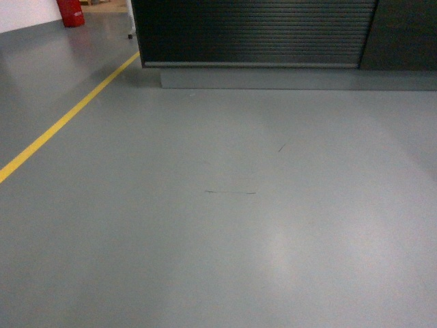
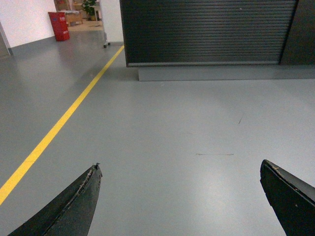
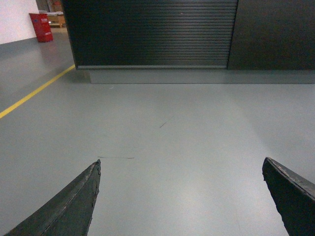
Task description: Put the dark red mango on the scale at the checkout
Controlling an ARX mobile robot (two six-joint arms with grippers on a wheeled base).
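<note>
left gripper [image 2: 179,196] two black fingers spread wide, empty | right gripper [image 3: 181,196] same | one grey floor [image 1: 218,225], one yellow line [image 1: 65,119] | one black ribbed checkout counter [image 1: 252,34] ahead | mango, scale: can't tell

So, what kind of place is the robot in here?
Probably a shop or warehouse-like hall: a smooth grey floor with a painted yellow line, and a black counter with a ribbed front on a grey base.
</note>
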